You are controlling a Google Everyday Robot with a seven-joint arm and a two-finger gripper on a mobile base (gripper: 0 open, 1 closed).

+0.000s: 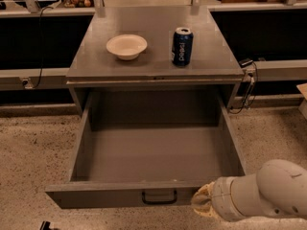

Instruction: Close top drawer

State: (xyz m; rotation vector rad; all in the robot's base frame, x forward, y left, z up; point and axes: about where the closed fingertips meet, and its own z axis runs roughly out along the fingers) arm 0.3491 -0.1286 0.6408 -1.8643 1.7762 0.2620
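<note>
The top drawer (153,152) is a wide, deep grey drawer, pulled fully out and empty inside. Its front panel (96,195) faces me at the bottom of the camera view, with a dark bar handle (159,197) at mid-front. My gripper (201,204) is at the lower right, at the end of a white arm (268,190). It sits against the drawer's front panel just right of the handle. Its yellowish fingertips are closed and in view.
A white bowl (126,46) and a blue Pepsi can (182,46) stand on the grey cabinet top (153,66). Speckled floor (33,152) lies on both sides of the drawer. A cable (247,92) hangs at the cabinet's right. Dark shelving runs behind.
</note>
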